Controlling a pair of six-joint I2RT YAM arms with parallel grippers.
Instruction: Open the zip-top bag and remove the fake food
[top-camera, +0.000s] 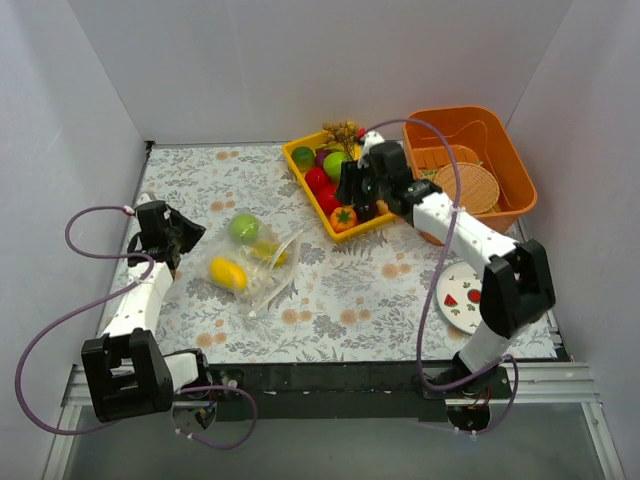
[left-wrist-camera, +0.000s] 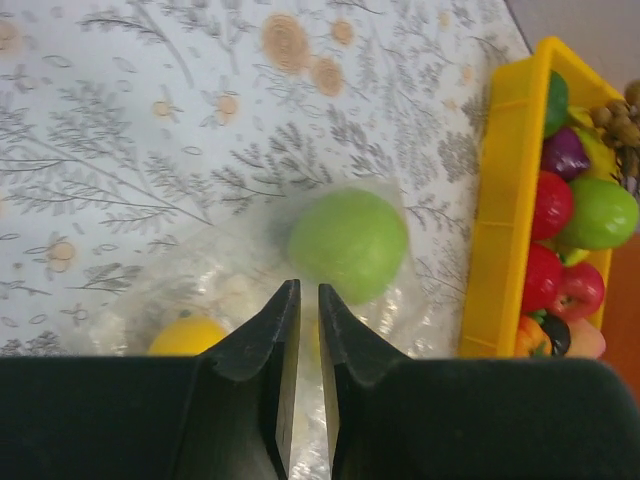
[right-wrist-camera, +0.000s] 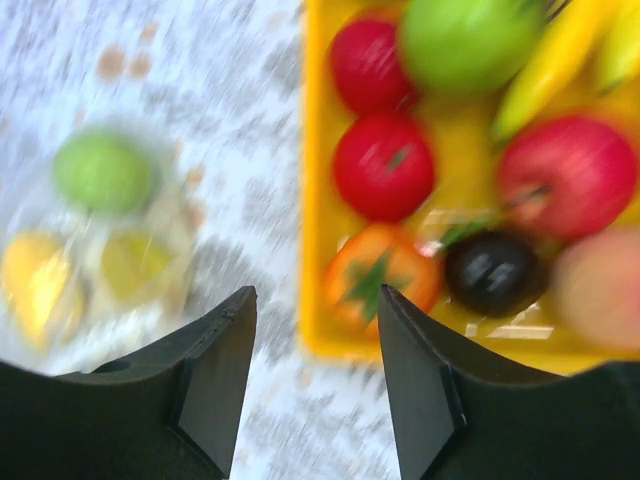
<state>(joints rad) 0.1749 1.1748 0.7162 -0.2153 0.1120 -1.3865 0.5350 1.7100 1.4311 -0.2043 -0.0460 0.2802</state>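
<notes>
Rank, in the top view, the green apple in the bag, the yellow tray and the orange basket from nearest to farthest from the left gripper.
1. The green apple, just right of the left gripper.
2. The yellow tray, farther right, toward the back.
3. The orange basket, far right.

- Bag (top-camera: 262, 272): clear, crinkled, lying flat, left of ctr.
- Green apple (top-camera: 243, 228): at bag's far end.
- Yellow pcs (top-camera: 228, 273): inside bag, nearer side.

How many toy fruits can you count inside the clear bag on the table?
3 in the bag: a green apple at its far end, a yellow lemon at the near left, a second yellow piece right of that. Crinkled plastic may hide more.
</notes>
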